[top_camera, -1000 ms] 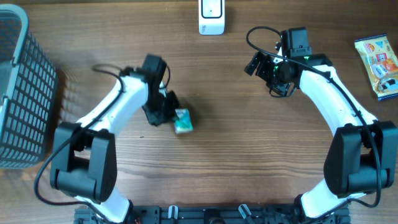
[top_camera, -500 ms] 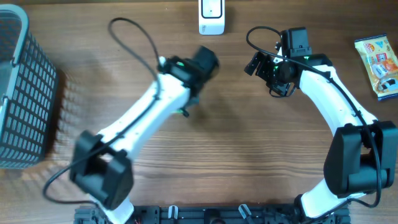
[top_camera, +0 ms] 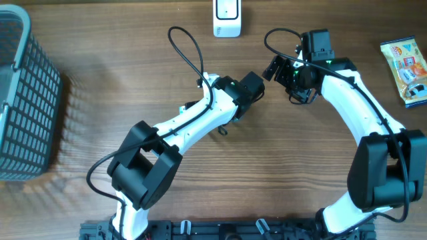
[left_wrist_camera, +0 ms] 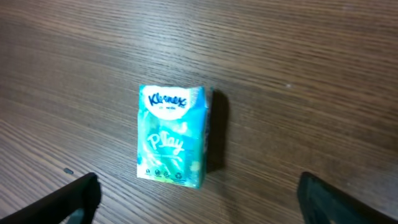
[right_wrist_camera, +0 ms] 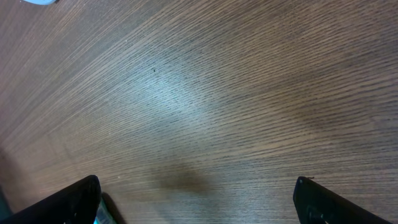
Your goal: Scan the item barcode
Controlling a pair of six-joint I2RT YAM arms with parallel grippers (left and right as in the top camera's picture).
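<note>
The tissue pack [left_wrist_camera: 171,137] is seen in the left wrist view at the centre of the frame, lying flat on the wooden table [top_camera: 200,187] with its printed teal face upward and its white brand panel toward the top of the frame. No barcode is shown on that upward face, so it is judged to be on a hidden side. The pack is touched by nothing. The left gripper [left_wrist_camera: 199,186] is held above it with its jaws spread wide, one finger at the lower left corner of the frame and one at the lower right, both well apart from the pack. In the overhead view the pack is hidden under this gripper, just left of the frame's centre.

The right gripper [right_wrist_camera: 196,183] is hung over bare wood just beside, its jaws also wide open and empty.

A white device [top_camera: 227,18], taken to be the scanner, is stood at the top centre of the overhead frame. A basket [top_camera: 20,100] is at the left edge and a snack packet [top_camera: 405,70] at the upper right.

No scan is judged to be under way. The pack has yet to be gripped, lifted, turned and presented barcode-first to the device.
</note>
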